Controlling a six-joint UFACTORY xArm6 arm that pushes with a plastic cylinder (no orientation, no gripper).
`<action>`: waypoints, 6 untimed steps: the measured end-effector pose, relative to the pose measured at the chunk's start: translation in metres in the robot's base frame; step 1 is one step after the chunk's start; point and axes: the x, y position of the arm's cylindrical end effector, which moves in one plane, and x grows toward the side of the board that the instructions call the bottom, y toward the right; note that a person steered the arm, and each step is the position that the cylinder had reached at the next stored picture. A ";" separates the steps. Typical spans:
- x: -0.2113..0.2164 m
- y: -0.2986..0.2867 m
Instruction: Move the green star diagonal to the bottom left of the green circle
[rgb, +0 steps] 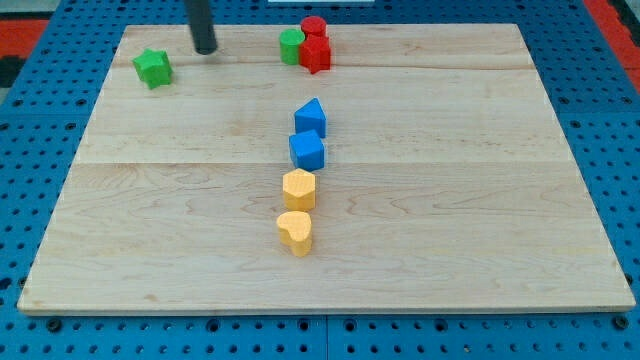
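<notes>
One green star (152, 67) sits upper left of the frame, my tip (205, 49) just to its right, not touching. Green circle (291, 46) is top centre, against red blocks (315, 45). No jaws here, just a rod.

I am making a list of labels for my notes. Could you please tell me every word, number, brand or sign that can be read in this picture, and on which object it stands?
None: no readable text appears anywhere in the view.
The wooden board, the green star, the green circle, the other blocks and my tip all show plain surfaces without writing.
</notes>
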 end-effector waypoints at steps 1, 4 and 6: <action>0.002 -0.068; 0.083 -0.047; 0.054 -0.078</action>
